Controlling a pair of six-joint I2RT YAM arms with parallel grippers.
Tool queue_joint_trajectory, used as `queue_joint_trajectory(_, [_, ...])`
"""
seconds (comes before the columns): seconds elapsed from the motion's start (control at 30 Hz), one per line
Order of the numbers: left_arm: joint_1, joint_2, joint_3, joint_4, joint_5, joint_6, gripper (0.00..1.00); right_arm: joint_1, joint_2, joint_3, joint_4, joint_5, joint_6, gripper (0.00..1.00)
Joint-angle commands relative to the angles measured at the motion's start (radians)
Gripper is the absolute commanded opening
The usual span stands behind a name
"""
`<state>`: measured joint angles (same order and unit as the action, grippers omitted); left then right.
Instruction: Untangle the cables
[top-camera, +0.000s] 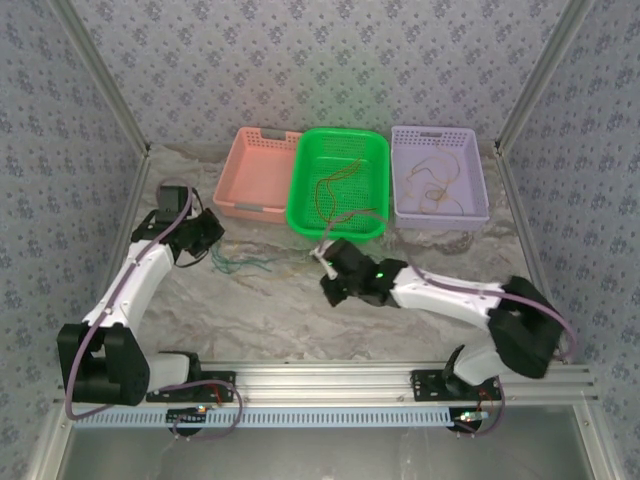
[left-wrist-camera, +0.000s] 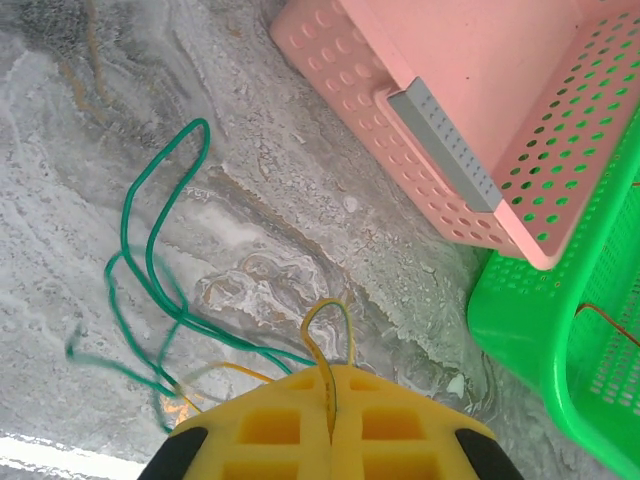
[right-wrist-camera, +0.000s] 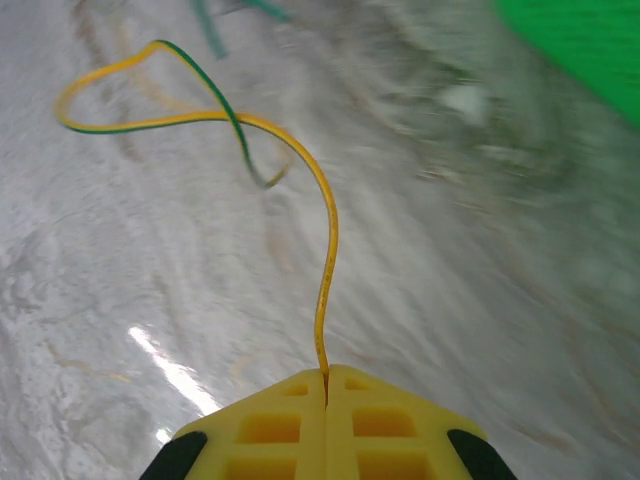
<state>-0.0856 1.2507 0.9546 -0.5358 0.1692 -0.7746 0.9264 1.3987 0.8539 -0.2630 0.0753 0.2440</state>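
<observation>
Green cables (top-camera: 245, 263) lie loose on the left half of the worktop (top-camera: 300, 320), in front of the pink basket (top-camera: 262, 170) and apart from it. Just beside them on the left is the left gripper (top-camera: 208, 248). In its wrist view the yellow fingers (left-wrist-camera: 280, 425) are pressed flat together and pinch a yellow cable (left-wrist-camera: 322, 318), which rises out of the seam in a small narrow loop. To the left of that loop the green cables curl over the marbled surface in long bends. Some of them are blurred, and one strand runs in toward the fingertips.

Three baskets stand side by side along the far edge of the worktop. The pink basket is on the left. The green basket (top-camera: 340, 226) is in the middle, close against the pink one, and holds red-orange cables (top-camera: 335, 190).

The right gripper (top-camera: 325, 256) is near the middle of the worktop, just in front of the green basket's near wall. In the right wrist view its fingers (right-wrist-camera: 385, 425) are clamped tight on a yellow-green cable (right-wrist-camera: 326, 280). This cable climbs straight from the seam and then swings left into a wide twisted loop, yellow with green along part of it. Whether it is the same cable the left gripper holds cannot be told.

The lavender basket (top-camera: 440, 216) is on the right and holds pale yellow cables (top-camera: 435, 185).
</observation>
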Motion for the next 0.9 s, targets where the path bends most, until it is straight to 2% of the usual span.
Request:
queue_joint_trajectory(0.0, [0.023,-0.022,-0.008,-0.028,0.010,0.029,0.00,-0.064,-0.167,-0.042,-0.129,0.101,0.127,0.00])
queue_joint_trajectory(0.2, [0.030,-0.047,-0.075,-0.002,0.006,0.022,0.00,-0.259,-0.475,-0.030,-0.332,0.146,0.186,0.00])
queue_joint_trajectory(0.33, [0.030,-0.070,-0.101,0.001,-0.008,0.022,0.00,-0.411,-0.575,0.049,-0.441,0.156,0.184,0.00])
queue_joint_trajectory(0.47, [0.029,-0.079,-0.128,0.006,-0.013,0.022,0.00,-0.543,-0.564,0.171,-0.466,0.154,0.174,0.00])
queue_joint_trajectory(0.7, [0.030,-0.089,-0.211,0.038,-0.025,0.014,0.00,-0.699,-0.467,0.399,-0.490,0.194,0.145,0.00])
queue_joint_trajectory(0.87, [0.030,-0.103,-0.242,0.047,-0.034,0.012,0.00,-0.805,-0.432,0.473,-0.501,0.204,0.143,0.00])
